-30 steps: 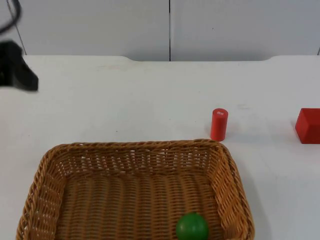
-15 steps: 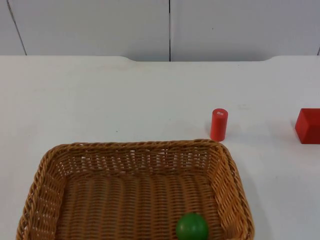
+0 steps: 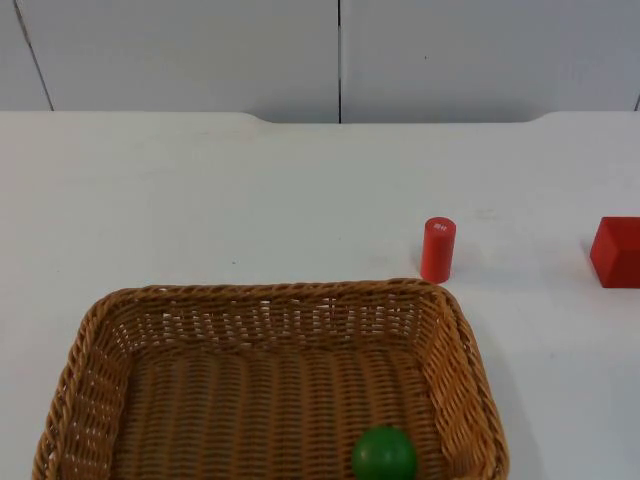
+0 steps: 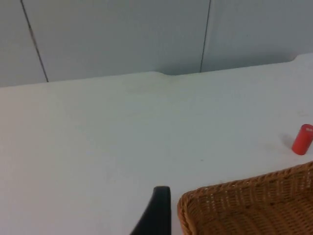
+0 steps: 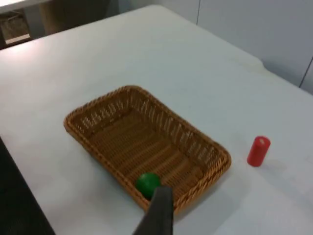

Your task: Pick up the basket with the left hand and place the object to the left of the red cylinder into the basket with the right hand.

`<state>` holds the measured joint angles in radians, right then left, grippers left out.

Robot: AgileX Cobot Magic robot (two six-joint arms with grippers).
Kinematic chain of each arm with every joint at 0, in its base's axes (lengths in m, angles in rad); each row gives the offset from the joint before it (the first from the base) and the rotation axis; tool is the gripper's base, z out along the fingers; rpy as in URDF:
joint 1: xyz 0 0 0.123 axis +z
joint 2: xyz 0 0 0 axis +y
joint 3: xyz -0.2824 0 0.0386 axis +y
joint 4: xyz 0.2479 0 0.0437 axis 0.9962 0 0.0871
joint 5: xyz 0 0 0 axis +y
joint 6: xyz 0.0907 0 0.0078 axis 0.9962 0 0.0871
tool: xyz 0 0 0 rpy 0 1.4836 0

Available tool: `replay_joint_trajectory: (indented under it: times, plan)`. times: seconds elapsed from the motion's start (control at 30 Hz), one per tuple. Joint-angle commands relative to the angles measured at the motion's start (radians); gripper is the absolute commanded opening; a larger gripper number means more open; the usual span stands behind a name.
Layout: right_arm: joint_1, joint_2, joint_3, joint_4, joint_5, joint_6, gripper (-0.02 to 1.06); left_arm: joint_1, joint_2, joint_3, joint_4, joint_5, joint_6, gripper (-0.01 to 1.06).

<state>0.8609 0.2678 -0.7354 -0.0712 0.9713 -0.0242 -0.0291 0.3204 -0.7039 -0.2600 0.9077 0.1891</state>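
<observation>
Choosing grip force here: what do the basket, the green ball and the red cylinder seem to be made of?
Basket: woven wicker or rattan, tan, matte; the braided rim and open weave show it.
Green ball: smooth, evenly coloured, probably painted wood or plastic.
Red cylinder: smooth, uniform red, likewise painted wood or plastic.

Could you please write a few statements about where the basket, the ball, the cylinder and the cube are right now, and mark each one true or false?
1. The green ball lies inside the wicker basket. True.
2. The red cylinder lies on its side. False: it stands upright on the white table.
3. The red cylinder is inside the basket. False: it stands on the table just beyond the basket's far right corner.
4. The red cube sits to the right of the cylinder in the top view. True.
5. The left gripper is lifting the basket. False: the basket rests on the table, and the left fingertip is high above the table without touching it.
</observation>
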Motion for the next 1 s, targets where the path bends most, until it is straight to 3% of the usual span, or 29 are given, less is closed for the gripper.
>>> replay_joint_trajectory:
  times: [0.0,0.3,0.53,0.97]
  plan:
    - [0.000,-0.044,0.039,0.006,0.004,-0.002,0.76,-0.004,-0.032,0.000,0.034,0.022,-0.022,0.83]
    - [0.000,-0.235,0.164,0.004,0.080,0.065,0.76,-0.004,-0.191,0.032,0.146,0.102,-0.098,0.83]
    - [0.000,-0.268,0.220,-0.001,0.109,0.107,0.76,-0.004,-0.320,0.165,0.214,0.108,-0.173,0.83]
    - [0.000,-0.268,0.220,0.016,0.109,0.053,0.76,-0.004,-0.320,0.184,0.299,0.133,-0.189,0.83]
